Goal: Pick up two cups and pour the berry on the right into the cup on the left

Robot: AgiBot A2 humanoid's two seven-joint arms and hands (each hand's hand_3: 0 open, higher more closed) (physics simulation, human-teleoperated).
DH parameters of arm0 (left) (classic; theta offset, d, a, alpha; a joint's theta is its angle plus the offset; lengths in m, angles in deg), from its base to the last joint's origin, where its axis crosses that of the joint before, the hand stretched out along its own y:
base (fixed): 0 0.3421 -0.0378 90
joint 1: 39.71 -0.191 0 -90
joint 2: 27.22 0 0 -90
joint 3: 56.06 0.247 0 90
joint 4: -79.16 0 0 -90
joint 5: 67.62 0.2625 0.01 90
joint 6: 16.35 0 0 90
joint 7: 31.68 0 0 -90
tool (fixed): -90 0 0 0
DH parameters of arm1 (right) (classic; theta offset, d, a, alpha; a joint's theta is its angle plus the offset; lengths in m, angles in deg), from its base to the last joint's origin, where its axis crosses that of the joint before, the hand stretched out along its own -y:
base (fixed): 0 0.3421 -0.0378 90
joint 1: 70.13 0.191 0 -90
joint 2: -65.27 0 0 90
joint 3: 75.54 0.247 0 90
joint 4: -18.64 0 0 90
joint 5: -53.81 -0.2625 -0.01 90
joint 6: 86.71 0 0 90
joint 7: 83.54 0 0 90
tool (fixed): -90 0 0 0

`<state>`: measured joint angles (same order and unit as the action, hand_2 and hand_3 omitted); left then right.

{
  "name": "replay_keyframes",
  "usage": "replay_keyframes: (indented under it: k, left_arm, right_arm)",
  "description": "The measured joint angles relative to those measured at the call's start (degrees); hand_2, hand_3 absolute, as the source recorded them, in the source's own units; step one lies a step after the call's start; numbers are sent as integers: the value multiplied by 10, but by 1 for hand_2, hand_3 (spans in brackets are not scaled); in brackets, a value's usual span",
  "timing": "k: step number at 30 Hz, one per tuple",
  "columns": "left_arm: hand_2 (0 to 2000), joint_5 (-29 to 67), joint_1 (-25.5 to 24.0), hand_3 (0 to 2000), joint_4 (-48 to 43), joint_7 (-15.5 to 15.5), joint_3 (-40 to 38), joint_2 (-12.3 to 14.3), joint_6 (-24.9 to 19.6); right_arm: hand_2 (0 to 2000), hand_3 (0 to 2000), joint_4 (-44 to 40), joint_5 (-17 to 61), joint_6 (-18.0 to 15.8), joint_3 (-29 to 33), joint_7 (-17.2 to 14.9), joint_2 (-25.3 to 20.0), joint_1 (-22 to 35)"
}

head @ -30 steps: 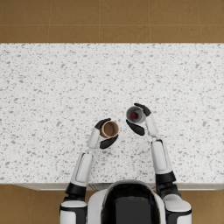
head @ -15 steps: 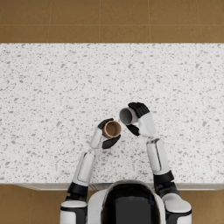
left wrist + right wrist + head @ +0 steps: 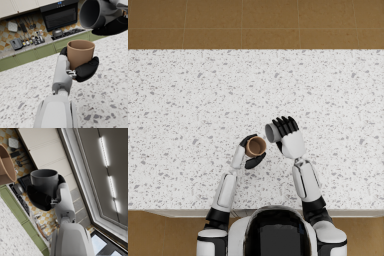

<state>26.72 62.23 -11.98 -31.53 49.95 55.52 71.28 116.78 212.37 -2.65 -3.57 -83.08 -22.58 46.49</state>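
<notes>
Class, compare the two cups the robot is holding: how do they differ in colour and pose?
The brown cup in the left hand stands upright; the grey cup in the right hand is tipped sideways, mouth toward the brown cup. Both are held above the counter.

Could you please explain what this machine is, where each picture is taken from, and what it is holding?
It is a simulated humanoid robot with two white arms and dark hands. One picture looks down from its head at a speckled counter; the other two come from cameras on its forearms. The left hand holds a brown cup upright above the counter. The right hand holds a grey cup tipped on its side, mouth toward the brown cup. I cannot see a berry in either cup from these views.
</notes>
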Motion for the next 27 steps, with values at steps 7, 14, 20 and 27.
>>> replay_keyframes:
  k: [7, 14, 20, 27]
  left_arm:
    - [2000, 0, 3, 1280, 7, 0, -2, 6, -1]
    - [2000, 0, 12, 1280, 20, 0, 0, 15, -1]
    - [2000, 0, 16, 1280, 26, 0, -4, 21, -1]
    - [2000, 0, 18, 1280, 26, 0, -9, 26, 0]
  right_arm:
    - [2000, 1280, 21, 129, 3, -24, 1, -2, -5]
    - [2000, 1280, 41, 258, 1, -45, 0, -5, -10]
    - [2000, 1280, 49, 329, 2, -49, 0, -8, -14]
    - [2000, 1280, 57, 442, 1, -48, 1, -11, -20]
